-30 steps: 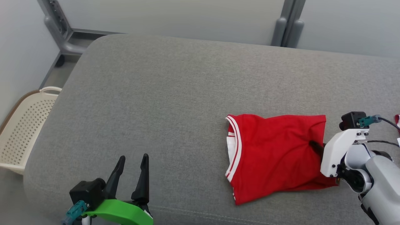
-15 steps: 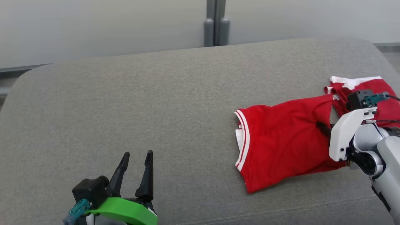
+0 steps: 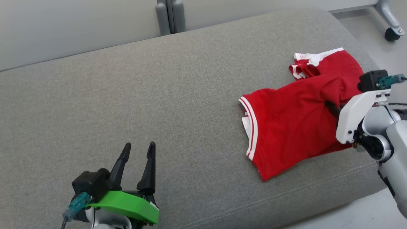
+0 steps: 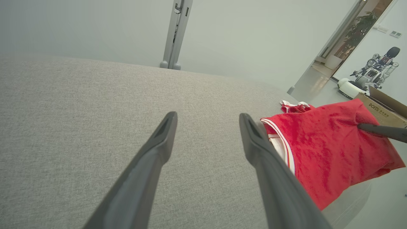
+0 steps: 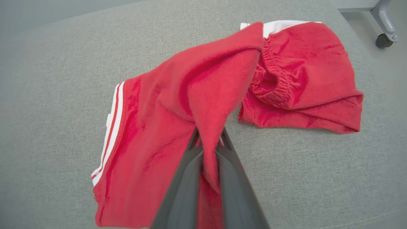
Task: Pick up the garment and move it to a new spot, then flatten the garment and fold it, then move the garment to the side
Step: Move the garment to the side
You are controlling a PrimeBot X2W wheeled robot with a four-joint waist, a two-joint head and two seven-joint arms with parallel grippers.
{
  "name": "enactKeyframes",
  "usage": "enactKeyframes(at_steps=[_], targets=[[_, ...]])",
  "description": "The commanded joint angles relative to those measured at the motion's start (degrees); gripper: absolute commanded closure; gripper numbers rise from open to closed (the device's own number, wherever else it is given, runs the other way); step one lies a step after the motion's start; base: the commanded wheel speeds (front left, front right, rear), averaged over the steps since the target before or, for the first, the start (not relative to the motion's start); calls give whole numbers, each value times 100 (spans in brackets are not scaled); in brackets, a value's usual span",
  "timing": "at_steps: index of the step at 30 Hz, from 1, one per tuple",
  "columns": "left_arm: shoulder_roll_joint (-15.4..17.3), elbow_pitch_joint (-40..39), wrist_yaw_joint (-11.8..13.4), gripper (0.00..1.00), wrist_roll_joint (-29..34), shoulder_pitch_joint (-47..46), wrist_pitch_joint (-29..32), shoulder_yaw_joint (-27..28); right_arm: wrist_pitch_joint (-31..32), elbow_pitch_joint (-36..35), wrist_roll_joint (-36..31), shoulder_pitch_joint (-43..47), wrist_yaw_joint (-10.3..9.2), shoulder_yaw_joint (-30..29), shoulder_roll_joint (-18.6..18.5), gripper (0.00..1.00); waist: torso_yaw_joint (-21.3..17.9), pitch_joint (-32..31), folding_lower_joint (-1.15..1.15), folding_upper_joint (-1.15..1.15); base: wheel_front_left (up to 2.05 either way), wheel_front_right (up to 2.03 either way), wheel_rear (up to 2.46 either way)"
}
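The garment [image 3: 286,127] is a red pair of shorts with white trim, held up by my right gripper, with a second red garment lying at the right end of the grey cushion [image 3: 159,95]. My right gripper [image 3: 329,105] is shut on a raised fold near its right edge. In the right wrist view the cloth [image 5: 159,127] drapes over both fingers of that gripper [image 5: 210,137], and the second garment's elastic waistband [image 5: 270,82] lies bunched beyond. My left gripper [image 3: 139,146] hovers open at the lower left, well clear of the cloth. In the left wrist view, the garment [image 4: 324,152] lies to the right of the left gripper [image 4: 208,117], with the right gripper's finger [image 4: 381,130] pinching it.
The cushion's right and front edges run close to the garment. A grey partition post [image 3: 168,16] stands behind the cushion, and a caster wheel [image 3: 391,33] sits on the floor at the far right. A cardboard box [image 4: 384,108] and another robot [image 4: 372,73] stand beyond.
The head camera has swung to the right, so the basket left the picture and a second red garment came in. The right gripper keeps its pinch on the cloth; the left gripper stays open.
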Motion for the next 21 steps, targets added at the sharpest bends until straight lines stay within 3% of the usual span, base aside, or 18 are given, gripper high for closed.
enactKeyframes(at_steps=[1, 9, 21], targets=[[70, 10, -3, 0, 47, -96, 21, 20, -57, 59, -92, -188, -5, -65, -11, 100, 13, 154, 0, 0, 0, 0, 0], [188, -115, 49, 0, 96, -194, 96, 56, -69, 531, -340, -876, -5, -339, -151, 100, 243, 403, 0, 0, 0, 0, 0], [313, -528, 202, 0, 250, -403, 201, 91, 117, 685, -703, -1545, -5, -649, -834, 100, 335, 823, 0, 0, 0, 0, 0]])
